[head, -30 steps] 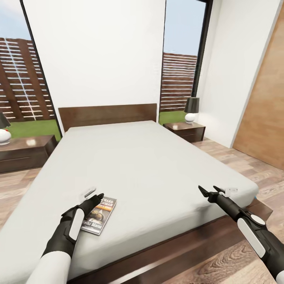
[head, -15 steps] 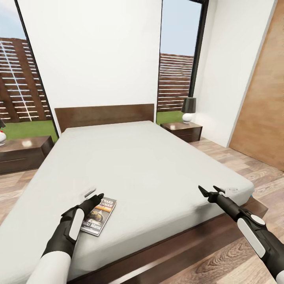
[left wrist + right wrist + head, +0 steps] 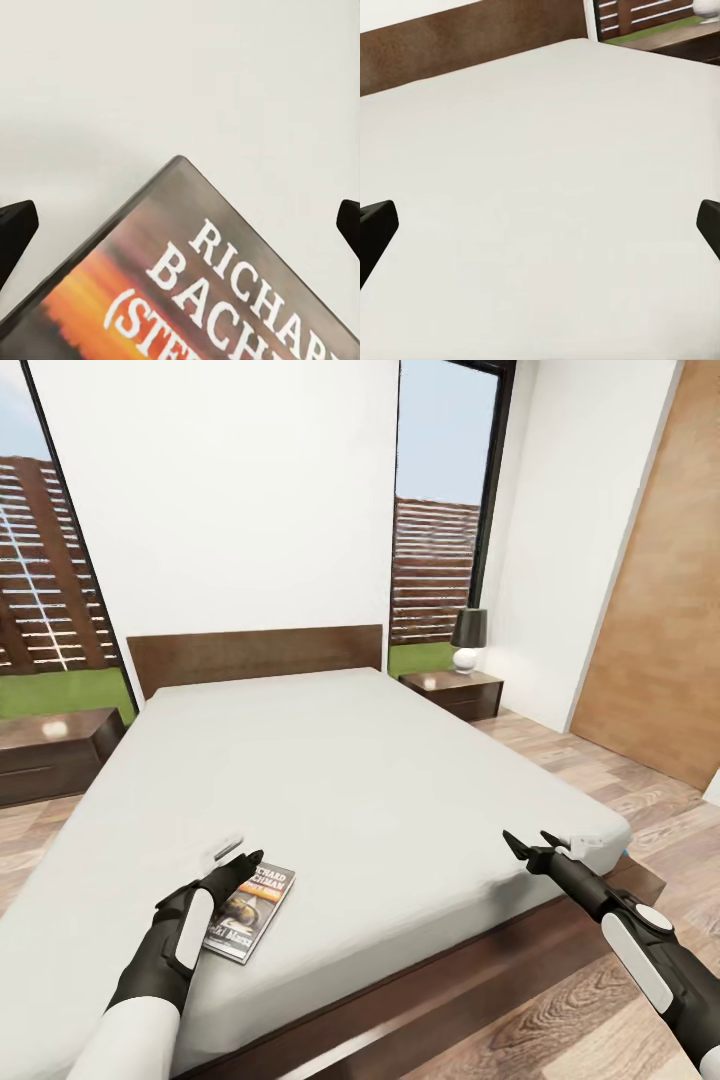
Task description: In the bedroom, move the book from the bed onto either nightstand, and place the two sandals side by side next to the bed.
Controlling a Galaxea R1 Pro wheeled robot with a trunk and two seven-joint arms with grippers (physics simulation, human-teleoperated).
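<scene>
The book (image 3: pixel 249 909) is seen near the bed's (image 3: pixel 400 780) foot edge, bare mattress around; left gripper (image 3: pixel 240 860) and right gripper (image 3: pixel 530 845) are held spread apart.

We see a large low bed (image 3: pixel 330 780) — pale-grey mattress on a dark-brown platform, flat headboard (image 3: pixel 255 655) at the far end. One thing lies on the mattress: a small book (image 3: pixel 250 910), flat, cover up, near the bed's foot — far from the headboard.
</scene>
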